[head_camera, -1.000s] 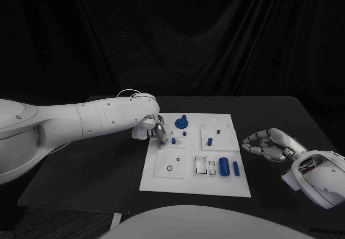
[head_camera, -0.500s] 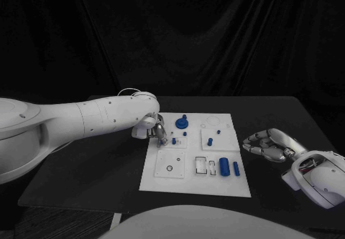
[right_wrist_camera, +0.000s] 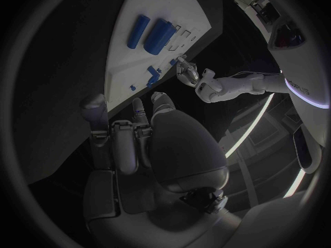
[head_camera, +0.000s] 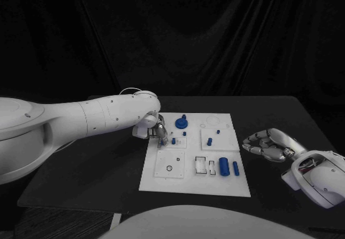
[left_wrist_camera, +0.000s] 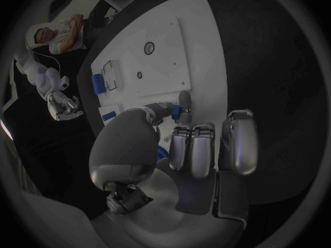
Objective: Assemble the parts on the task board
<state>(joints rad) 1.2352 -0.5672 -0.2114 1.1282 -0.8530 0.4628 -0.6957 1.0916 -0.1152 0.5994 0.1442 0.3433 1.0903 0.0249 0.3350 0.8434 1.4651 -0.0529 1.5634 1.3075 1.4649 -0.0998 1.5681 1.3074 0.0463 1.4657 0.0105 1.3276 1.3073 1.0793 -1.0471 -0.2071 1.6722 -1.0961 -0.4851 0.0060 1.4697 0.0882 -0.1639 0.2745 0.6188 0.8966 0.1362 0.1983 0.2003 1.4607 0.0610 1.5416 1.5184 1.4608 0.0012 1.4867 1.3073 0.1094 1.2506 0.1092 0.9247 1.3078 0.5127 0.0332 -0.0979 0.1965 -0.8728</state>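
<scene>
The left arm reaches in long and level, its wrist bent down so the left robot hand (head_camera: 154, 130) points its fingers (left_wrist_camera: 185, 102) downward, thumb and one finger pinched together on a small blue piece. The right arm is drawn back, its right robot hand (head_camera: 266, 144) lying sideways, fingers curled inward around nothing.

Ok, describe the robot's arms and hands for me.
Both arms are thick, smooth white shells with small dark screw holes. The left arm has a thin pale cable looped at its wrist. The left hand and right hand are silver metal, with segmented fingers and rounded tips.
</scene>
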